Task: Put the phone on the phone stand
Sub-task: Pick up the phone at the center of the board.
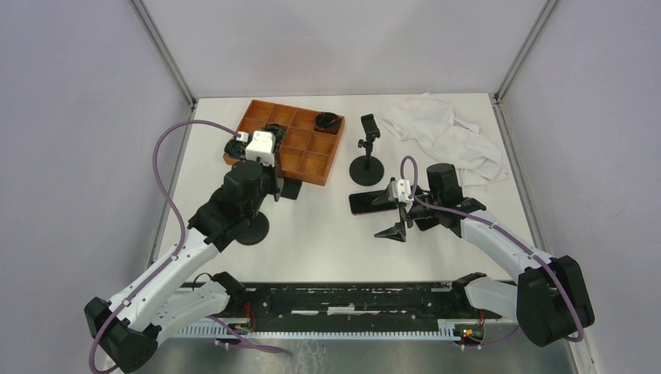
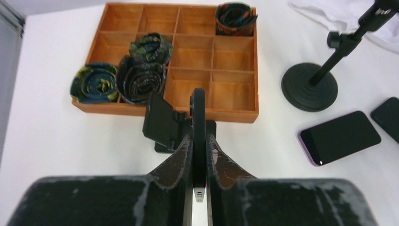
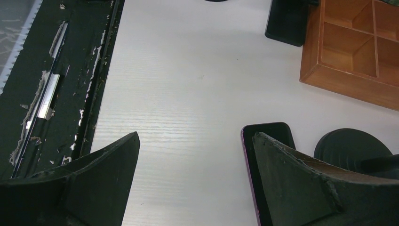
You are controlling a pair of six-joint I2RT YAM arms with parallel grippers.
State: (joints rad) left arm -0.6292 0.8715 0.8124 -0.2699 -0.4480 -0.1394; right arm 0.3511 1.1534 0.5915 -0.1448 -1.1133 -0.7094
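My left gripper (image 2: 198, 137) is shut on a thin black phone (image 2: 198, 108), which I see edge-on and upright between the fingers. Just beyond its far end, a small black folding phone stand (image 2: 162, 121) sits on the white table against the front of the wooden tray; I cannot tell whether they touch. A second phone (image 2: 339, 136) with a purple rim lies flat, screen up, to the right. My right gripper (image 3: 195, 136) hangs open over the table, and its right finger (image 3: 301, 174) covers part of that purple-rimmed phone (image 3: 266, 134).
A wooden compartment tray (image 1: 308, 160) holds rolled ties (image 2: 141, 77). A tall pole stand on a round base (image 1: 368, 167) is right of it, and a crumpled white cloth (image 1: 448, 132) lies at the back right. A black round base (image 1: 251, 230) sits beside my left arm. Another dark slab (image 2: 388, 117) lies at the right edge.
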